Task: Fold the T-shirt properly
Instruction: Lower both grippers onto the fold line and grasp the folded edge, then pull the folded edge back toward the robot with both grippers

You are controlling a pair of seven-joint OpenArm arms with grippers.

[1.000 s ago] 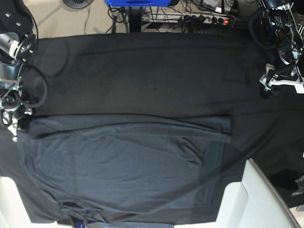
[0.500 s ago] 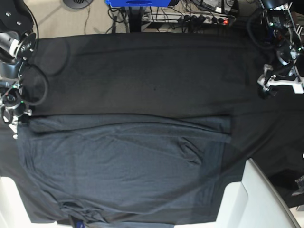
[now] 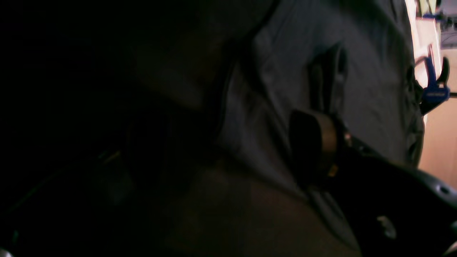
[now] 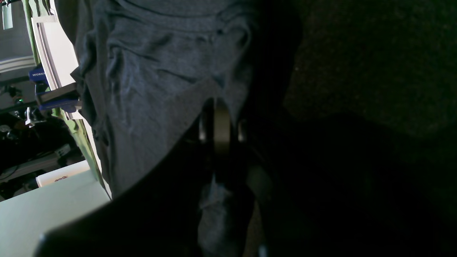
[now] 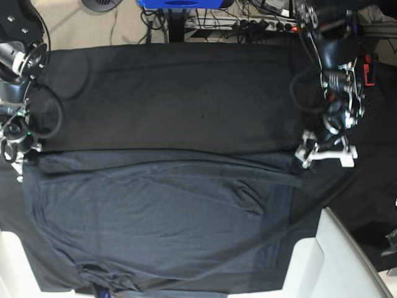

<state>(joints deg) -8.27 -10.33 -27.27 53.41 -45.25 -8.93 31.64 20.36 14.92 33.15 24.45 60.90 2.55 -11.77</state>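
Right gripper is clamped down on the shirt, jaws pressed together over a corner of cloth at the left edge of the base view, level with the fold's upper line. In its wrist view a pinch of knit shows bunched between the pads, low in the centre. Over on the right of the base view, the left gripper hangs with jaws spread wide, poised just beside the shirt's upper right corner and, as far as can be told, gripping nothing. Its wrist view shows one finger dark against the cloth, the rest lost in shadow.

Outward now: the shirt lies across the lower half of the base view on the tablecloth, already doubled along a long horizontal fold, with a small ruck right of centre and its lower edge running off the frame.

Risk from here: one corner held, the other free. If the right arm lifts before the left has closed, the fold will likely skew and drag. The left could also pinch tablecloth along with shirt, the two being so alike in tone. A thin grip may slip.
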